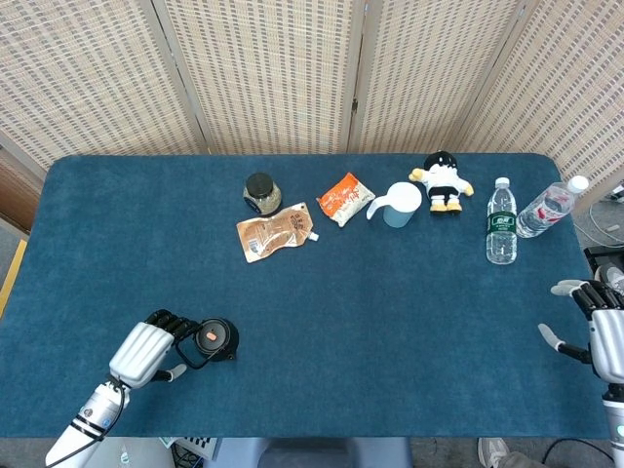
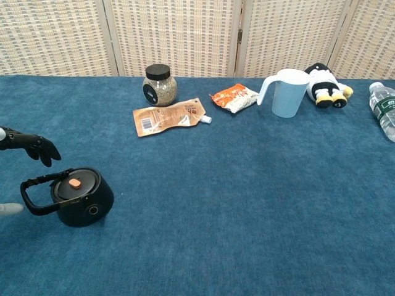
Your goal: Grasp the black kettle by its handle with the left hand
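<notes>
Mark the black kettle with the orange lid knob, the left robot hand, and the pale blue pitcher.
black kettle (image 2: 83,197), chest view, on its body.
left robot hand (image 1: 146,351), head view, on its silver back.
pale blue pitcher (image 2: 288,92), chest view, on its side wall.
</notes>
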